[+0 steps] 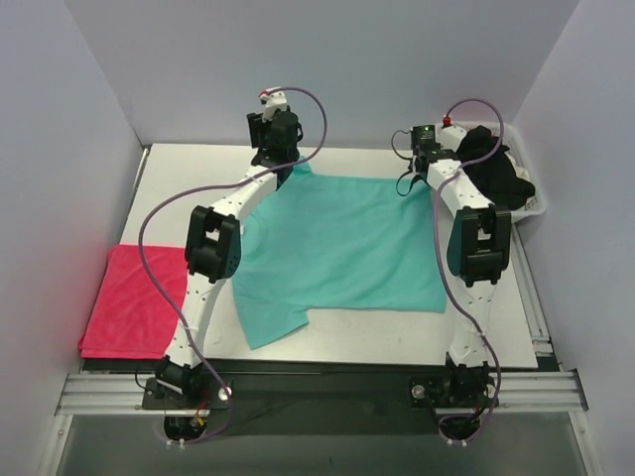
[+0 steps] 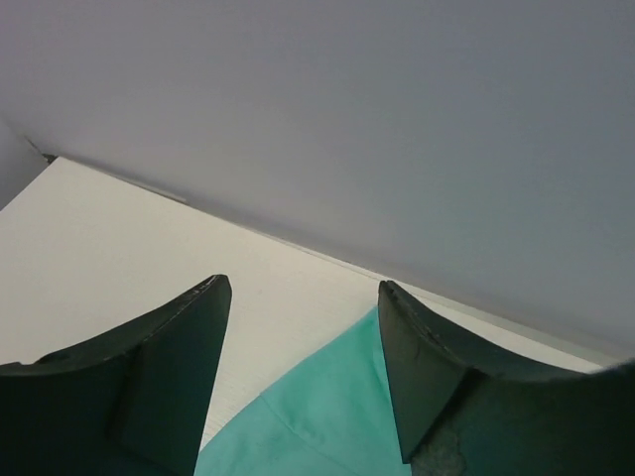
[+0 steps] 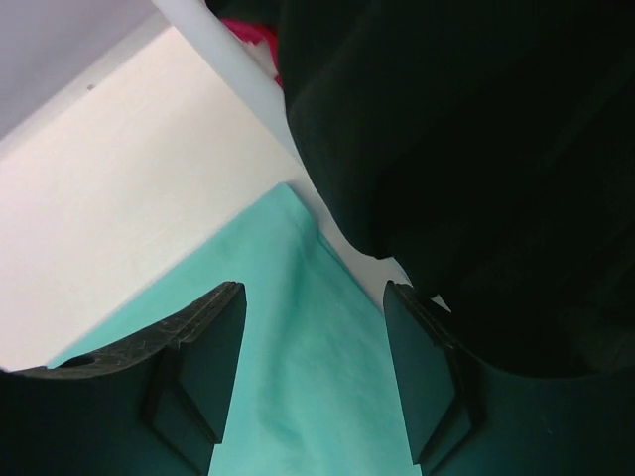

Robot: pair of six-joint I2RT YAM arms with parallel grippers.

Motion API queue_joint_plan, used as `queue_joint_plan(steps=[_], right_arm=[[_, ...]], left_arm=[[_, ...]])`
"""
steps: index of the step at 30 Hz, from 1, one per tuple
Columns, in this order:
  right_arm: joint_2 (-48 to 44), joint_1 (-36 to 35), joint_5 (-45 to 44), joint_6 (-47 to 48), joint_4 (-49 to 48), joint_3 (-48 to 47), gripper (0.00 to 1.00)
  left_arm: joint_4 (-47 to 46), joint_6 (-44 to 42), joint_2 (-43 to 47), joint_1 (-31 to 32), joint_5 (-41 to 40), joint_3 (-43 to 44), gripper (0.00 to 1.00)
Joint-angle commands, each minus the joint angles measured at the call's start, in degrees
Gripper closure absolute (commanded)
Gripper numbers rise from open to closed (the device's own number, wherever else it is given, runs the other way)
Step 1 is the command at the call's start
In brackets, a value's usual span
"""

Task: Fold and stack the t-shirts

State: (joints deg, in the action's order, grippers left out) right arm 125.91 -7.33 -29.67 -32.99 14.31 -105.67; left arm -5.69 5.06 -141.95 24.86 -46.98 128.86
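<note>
White desk (image 1: 179, 164) carries the soft teal-green cloth t-shirt (image 1: 347, 243) spread flat, its far edge running left to right. The left tool (image 2: 303, 288) and right tool (image 3: 314, 293) each hang released, jaws apart, over their own far corner; the cloth lies toward the bases.

A white table (image 1: 198, 169) is enclosed by plain pale grey walls (image 1: 347, 59) on three sides; an aluminium rail (image 1: 99, 392) is mounted along its near edge.
</note>
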Motion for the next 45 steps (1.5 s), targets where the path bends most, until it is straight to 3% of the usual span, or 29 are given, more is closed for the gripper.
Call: queue_joint_plan(steps=[1,6,8,13,21,25,32,35,39,45], right_arm=[[-3.1,0.1,-1.1,2.0,-0.9,-4.0,0.41],[-9.3,0.0,0.2,3.5,-1.0,0.3,0.42],[-13.3,-0.4,1.6,3.5,-1.0,4.9,0.43],[-21.6,-2.9,4.7,2.8,1.0,15.4,0.44],[-34.4,-9.3,5.1,0.7,7.2,35.0,0.46],[-41.7,-10.5,8.5,-2.5,7.8,45.4,0.47],[-56.4,-12.3,10.9,-6.4,9.2,59.3,0.47],[-59.0,-12.4,10.7,-7.1,9.6,61.9,0.47],[-59.1,-12.5,10.6,-7.0,10.0,62.2,0.48],[-58.5,-12.6,10.4,-6.3,10.1,62.5,0.48]], left_arm=[[-5.4,2.3,2.0,-1.5,-7.9,0.9,0.27],[-6.9,3.3,9.9,-1.3,-5.9,-7.3,0.26],[-0.3,5.2,11.9,-1.3,-3.3,-9.0,0.26],[18.8,19.3,20.5,-1.3,5.1,-15.5,0.26],[27.5,30.7,38.1,1.8,12.7,-39.2,0.28],[30.2,36.1,47.2,7.6,12.6,-54.4,0.32],[32.5,44.3,63.0,20.3,9.2,-72.8,0.35],[36.1,48.6,66.7,24.4,7.9,-77.4,0.39],[50.6,57.8,70.0,29.3,4.2,-79.9,0.41],[62.4,73.1,74.3,33.7,6.8,-82.8,0.43]])
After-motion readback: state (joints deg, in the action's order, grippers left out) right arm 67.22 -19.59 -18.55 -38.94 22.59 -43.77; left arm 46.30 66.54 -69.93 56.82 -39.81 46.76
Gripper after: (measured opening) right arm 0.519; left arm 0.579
